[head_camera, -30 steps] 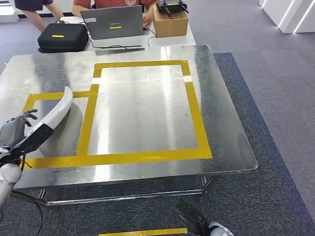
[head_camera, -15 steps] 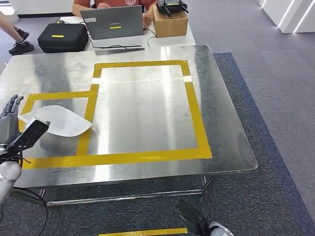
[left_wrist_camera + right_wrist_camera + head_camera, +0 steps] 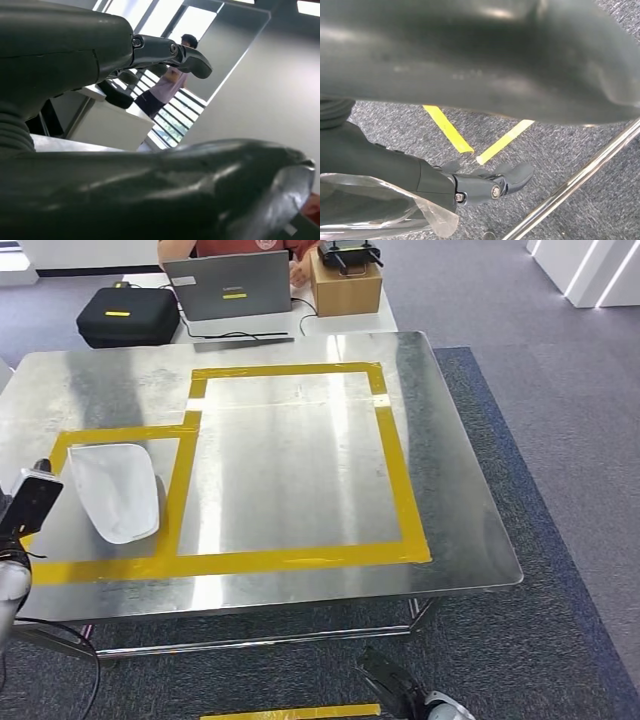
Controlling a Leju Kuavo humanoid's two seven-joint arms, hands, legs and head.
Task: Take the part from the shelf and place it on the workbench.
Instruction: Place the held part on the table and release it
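The part [image 3: 115, 490], a curved white shell, lies flat on the metal workbench [image 3: 302, 470], inside the small yellow-taped box at its left. My left hand [image 3: 29, 502] hovers at the bench's left edge, just left of the part and apart from it. In the left wrist view its fingers [image 3: 166, 52] stretch out away from the thumb [image 3: 151, 190], with nothing between them. My right hand [image 3: 389, 683] hangs below the bench's front edge. Over the carpet its fingers [image 3: 490, 185] are extended and hold nothing.
A larger yellow-taped square [image 3: 392, 460] marks the bench's middle. Behind the bench a white table carries a laptop [image 3: 230, 285], a black case [image 3: 128, 315] and a cardboard box [image 3: 345, 285], with a person [image 3: 226, 248] seated at it. Yellow tape [image 3: 290, 712] lies on the carpet.
My left hand has let go of the part, which dropped from upright to flat inside the small taped box. The hand has drawn back toward the bench's left edge. The right arm is unmoved.
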